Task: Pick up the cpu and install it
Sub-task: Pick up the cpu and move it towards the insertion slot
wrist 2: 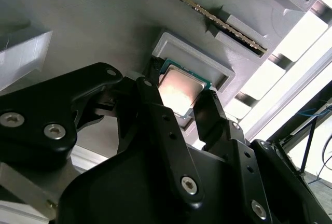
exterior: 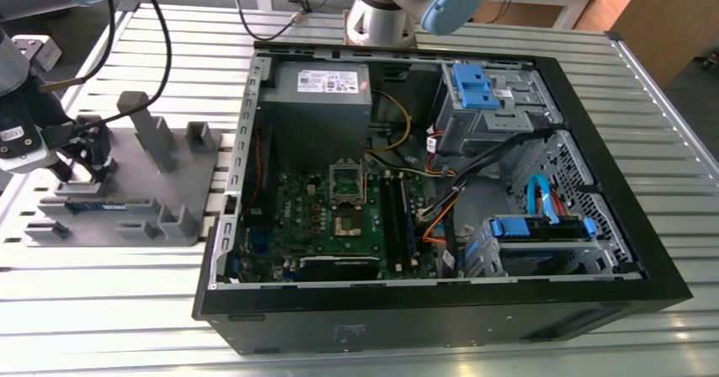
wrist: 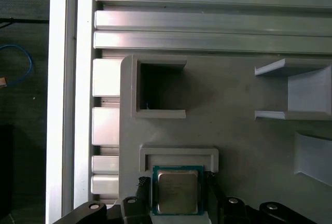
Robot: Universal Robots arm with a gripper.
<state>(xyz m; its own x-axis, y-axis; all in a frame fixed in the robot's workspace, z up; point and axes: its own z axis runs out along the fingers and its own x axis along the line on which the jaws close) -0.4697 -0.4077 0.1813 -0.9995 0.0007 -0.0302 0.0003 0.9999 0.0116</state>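
Note:
The cpu (wrist: pixel 177 192), a small square chip with a silvery top and green rim, lies flat in a shallow pocket of the grey fixture (wrist: pixel 233 120). In both wrist views my gripper (wrist: pixel 178 183) stands over it, with one black finger beside each of two opposite edges. The jaws are part open around the cpu (wrist 2: pixel 179 93), which still rests in its pocket. In the exterior view the gripper (exterior: pixel 87 172) is low over the fixture (exterior: pixel 146 183) at that view's left. The open socket (exterior: pixel 348 202) sits on the green motherboard inside the computer case.
A memory stick (exterior: pixel 96 204) lies in a slot of the fixture close to the gripper, and shows on edge (wrist 2: pixel 207 14) in the second wrist view. Upright grey posts (exterior: pixel 151 133) stand on the fixture. The black case wall (exterior: pixel 231 225) rises between fixture and motherboard. Cables (exterior: pixel 444 200) cross the case.

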